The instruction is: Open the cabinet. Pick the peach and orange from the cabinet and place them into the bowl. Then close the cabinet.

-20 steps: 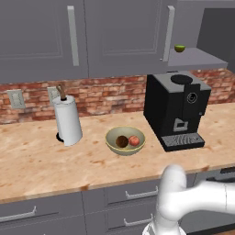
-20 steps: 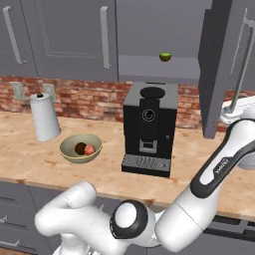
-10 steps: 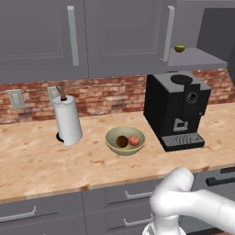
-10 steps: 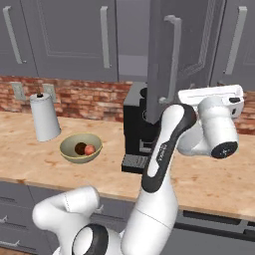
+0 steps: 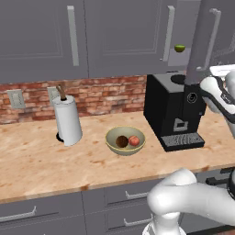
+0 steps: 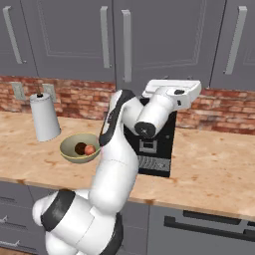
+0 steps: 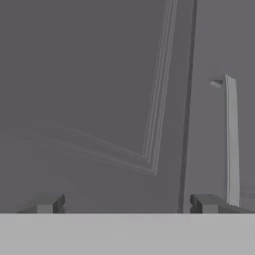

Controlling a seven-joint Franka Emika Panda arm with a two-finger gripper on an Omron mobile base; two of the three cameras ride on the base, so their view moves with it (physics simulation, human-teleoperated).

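Note:
The bowl point(image 5: 125, 140) point(image 6: 78, 148) stands on the counter with the dull orange point(image 5: 121, 141) point(image 6: 80, 148) and the pink-red peach point(image 5: 134, 140) point(image 6: 90, 149) inside it. The cabinet point(image 5: 124, 36) point(image 6: 164, 40) hangs above; its right door point(image 5: 202, 41) is ajar, leaving a narrow gap onto the shelf. My gripper point(image 7: 129, 205) is open with nothing between its fingers, close against that door's outer panel point(image 7: 89, 84), with the bar handle point(image 7: 230, 139) to one side. My hand point(image 6: 172, 89) is raised above the coffee machine.
A black coffee machine point(image 5: 174, 110) point(image 6: 157, 149) stands right of the bowl, under the hand. A small green fruit point(image 5: 179, 48) lies on the cabinet shelf in the gap. A paper-towel roll point(image 5: 67, 120) point(image 6: 45, 118) stands left of the bowl. Drawers point(image 5: 124, 197) run below the counter edge.
The right cabinet door has swung from wide open to almost closed. My arm has swept leftward along with it, gripper staying open. Bowl and fruit have not moved.

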